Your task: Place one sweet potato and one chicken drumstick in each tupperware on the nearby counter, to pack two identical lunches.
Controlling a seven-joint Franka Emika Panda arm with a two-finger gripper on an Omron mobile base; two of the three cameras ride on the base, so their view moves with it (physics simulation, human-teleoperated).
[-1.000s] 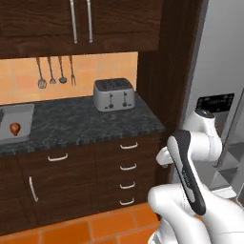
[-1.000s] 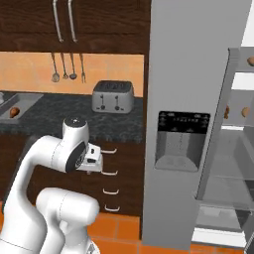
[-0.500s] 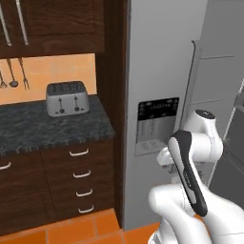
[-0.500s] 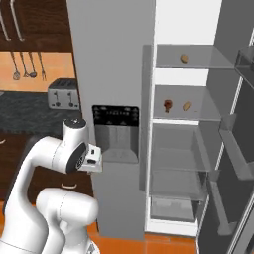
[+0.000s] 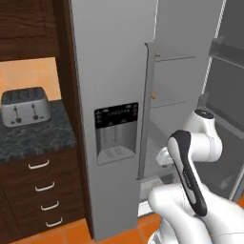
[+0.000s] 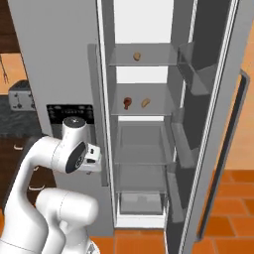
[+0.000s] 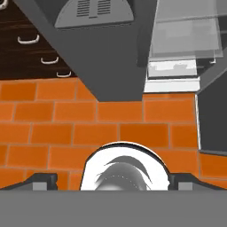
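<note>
Open fridge (image 6: 144,129) beside the counter (image 5: 33,138).
A drumstick (image 6: 127,102) and sweet potatoes (image 6: 145,103) are shelved; the gripper (image 7: 113,179) is spread wide, nothing grasped.

Whole view swung right, from the counter (image 5: 33,140) to the open fridge (image 6: 144,129).

Home kitchen, rendered. Tall grey fridge (image 6: 59,54) w/ door open, glass shelves (image 6: 141,106) holding food bits; ice/water dispenser (image 5: 116,131) on front. Toaster (image 5: 25,106) on dark marbled counter (image 5: 33,138), dark wood drawers (image 5: 40,190) w/ silver handles below. Orange tile floor (image 7: 111,124), orange wall behind toaster.
</note>
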